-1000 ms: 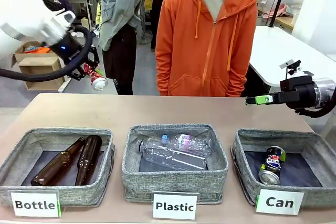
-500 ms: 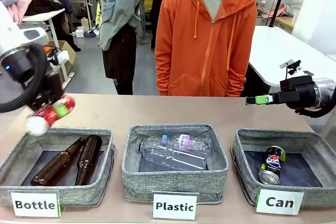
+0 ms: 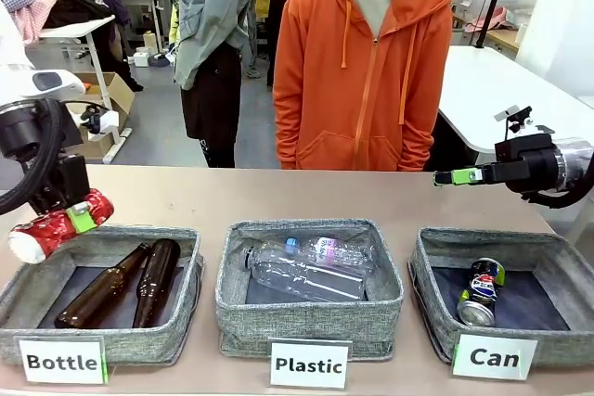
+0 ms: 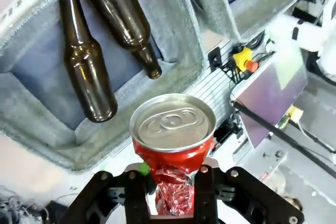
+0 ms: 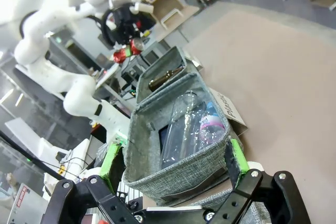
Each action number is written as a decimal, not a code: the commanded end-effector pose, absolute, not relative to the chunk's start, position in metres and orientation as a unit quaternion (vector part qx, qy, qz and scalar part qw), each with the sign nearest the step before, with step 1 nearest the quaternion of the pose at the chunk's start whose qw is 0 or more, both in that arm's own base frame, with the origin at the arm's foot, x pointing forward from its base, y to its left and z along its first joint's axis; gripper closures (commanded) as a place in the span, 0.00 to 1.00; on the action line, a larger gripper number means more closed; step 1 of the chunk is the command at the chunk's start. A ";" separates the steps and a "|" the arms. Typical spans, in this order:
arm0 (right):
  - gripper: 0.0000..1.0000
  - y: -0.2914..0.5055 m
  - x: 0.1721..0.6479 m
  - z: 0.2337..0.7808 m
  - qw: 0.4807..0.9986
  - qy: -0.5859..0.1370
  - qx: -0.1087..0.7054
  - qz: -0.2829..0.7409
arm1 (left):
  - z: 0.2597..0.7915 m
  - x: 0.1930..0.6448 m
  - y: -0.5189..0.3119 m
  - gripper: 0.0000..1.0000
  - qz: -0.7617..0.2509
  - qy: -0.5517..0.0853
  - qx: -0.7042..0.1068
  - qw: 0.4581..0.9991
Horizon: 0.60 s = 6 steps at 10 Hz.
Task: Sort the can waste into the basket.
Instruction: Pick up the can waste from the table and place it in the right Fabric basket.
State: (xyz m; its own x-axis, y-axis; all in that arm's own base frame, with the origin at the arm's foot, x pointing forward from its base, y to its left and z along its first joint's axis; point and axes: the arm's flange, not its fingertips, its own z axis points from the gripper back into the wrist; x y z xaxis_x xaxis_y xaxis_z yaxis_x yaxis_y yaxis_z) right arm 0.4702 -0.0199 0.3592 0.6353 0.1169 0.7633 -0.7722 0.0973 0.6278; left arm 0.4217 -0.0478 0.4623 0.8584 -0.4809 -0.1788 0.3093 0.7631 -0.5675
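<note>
My left gripper (image 3: 72, 218) is shut on the crushed red-and-white can (image 3: 51, 232), which lies tilted over the far left corner of the "Bottle" bin. In the left wrist view the can's silver top (image 4: 173, 124) faces the camera, with its crumpled body pinched at my left gripper (image 4: 170, 192). A dark blue-green can (image 3: 481, 290) lies in the grey "Can" basket (image 3: 557, 345) at the right. Behind and above that basket my right gripper (image 3: 455, 176) hangs open, holding nothing; it also appears as the right gripper (image 5: 173, 163).
The "Bottle" bin (image 3: 139, 340) holds two brown glass bottles (image 3: 121, 285). The "Plastic" bin (image 3: 306, 322) in the middle holds clear plastic bottles (image 3: 311, 266). A person in an orange hoodie (image 3: 362, 71) stands at the table's far edge.
My left arm has swung down and to the left with the red can, from high behind the table to just over the "Bottle" bin's left corner. The right arm has stayed put.
</note>
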 end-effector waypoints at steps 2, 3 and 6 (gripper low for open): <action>0.00 -0.013 0.468 0.366 0.703 -0.247 0.582 0.326 | 0.470 0.427 -0.082 0.74 -0.349 0.101 -0.217 0.906; 0.00 -0.016 0.453 0.379 0.727 -0.208 0.569 0.324 | 0.485 0.437 -0.128 0.74 -0.434 0.014 -0.171 0.884; 0.00 -0.071 0.361 0.437 0.816 -0.166 0.521 0.188 | 0.509 0.477 -0.280 0.74 -0.597 -0.163 -0.106 0.779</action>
